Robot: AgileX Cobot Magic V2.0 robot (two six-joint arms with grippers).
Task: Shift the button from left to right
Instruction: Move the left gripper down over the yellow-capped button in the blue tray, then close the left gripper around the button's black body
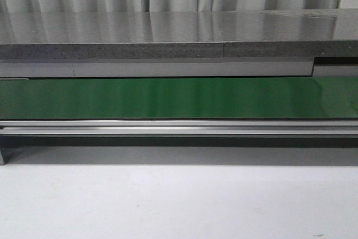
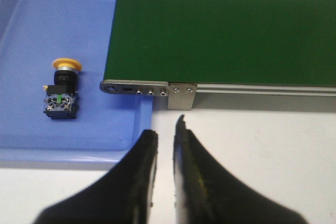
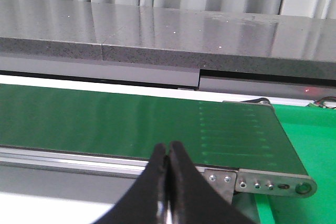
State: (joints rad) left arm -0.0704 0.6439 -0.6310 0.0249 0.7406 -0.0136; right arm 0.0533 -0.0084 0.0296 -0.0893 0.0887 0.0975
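The button [image 2: 62, 92] lies on its side in a blue tray [image 2: 31, 140], its yellow-orange cap pointing away from its black body. It shows only in the left wrist view. My left gripper [image 2: 167, 127] hovers over the white table beside the tray's corner, well apart from the button. Its jaws stand a narrow gap apart with nothing between them. My right gripper [image 3: 167, 149] is shut and empty in front of the other end of the green conveyor belt [image 3: 131, 124]. Neither gripper appears in the front view.
The green conveyor belt [image 1: 179, 98] runs across the table between the two sides, with a metal end bracket [image 2: 181, 94] near the blue tray. A bright green tray [image 3: 310, 140] sits past its right end. A grey stone counter [image 1: 179, 32] rises behind it.
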